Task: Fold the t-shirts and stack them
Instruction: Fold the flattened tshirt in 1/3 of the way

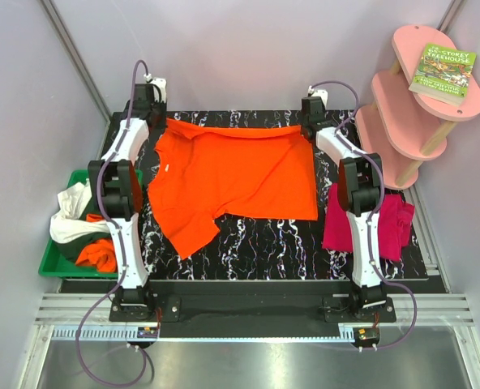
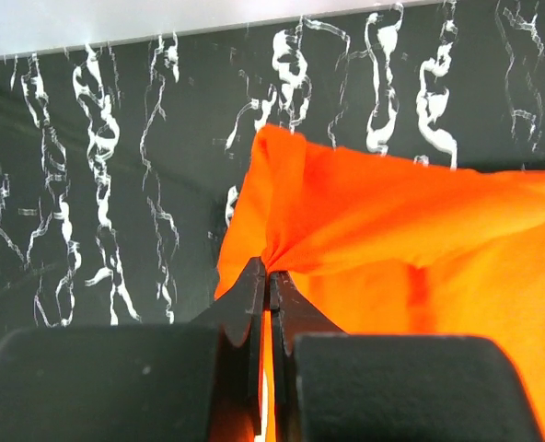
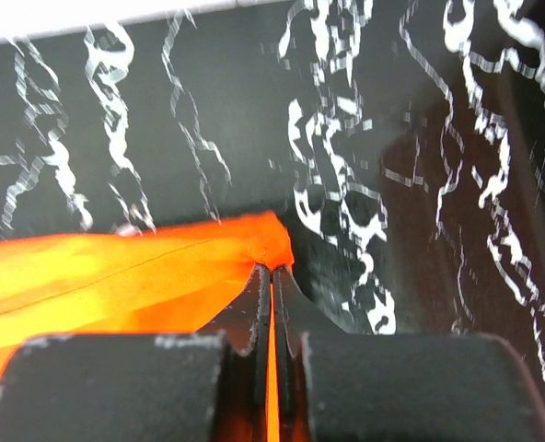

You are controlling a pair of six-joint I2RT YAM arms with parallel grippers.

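— Any writing to read?
— Only on the book point(image 1: 444, 73): "STOREY TREEHOUSE" across a green cover, with a number ahead of it too small to make out. Lying flat on the top tier of the pink shelf point(image 1: 409, 121), far right.
— Counts?
— One book. One shelf, with three rounded tiers on pale posts. One green bin point(image 1: 52, 266), at the left edge of the desk point(image 1: 264, 243). Spread on the desk, one orange t-shirt point(image 1: 240, 178). Near the right edge, one magenta t-shirt point(image 1: 392, 223), lying in a rough rectangle. Bunched together in the bin, a white shirt point(image 1: 71, 223), some dark green cloth point(image 1: 84, 241) and another orange piece point(image 1: 98, 255).
— Materials and shapes?
— Desk black and glossy, veined in white like marble. Bin rectangular, hard-looking plastic. Orange t-shirt soft, matte and creased, flat over the far half of the desk, with one part trailing toward the near left.
— And the hands?
— Left hand point(image 2: 271, 281) pressed together on the far-left corner of the orange t-shirt, cloth gathered into folds at the black tips. Right hand point(image 3: 272, 272) likewise pinching the far-right corner, a small puckered knob of cloth at the tips.
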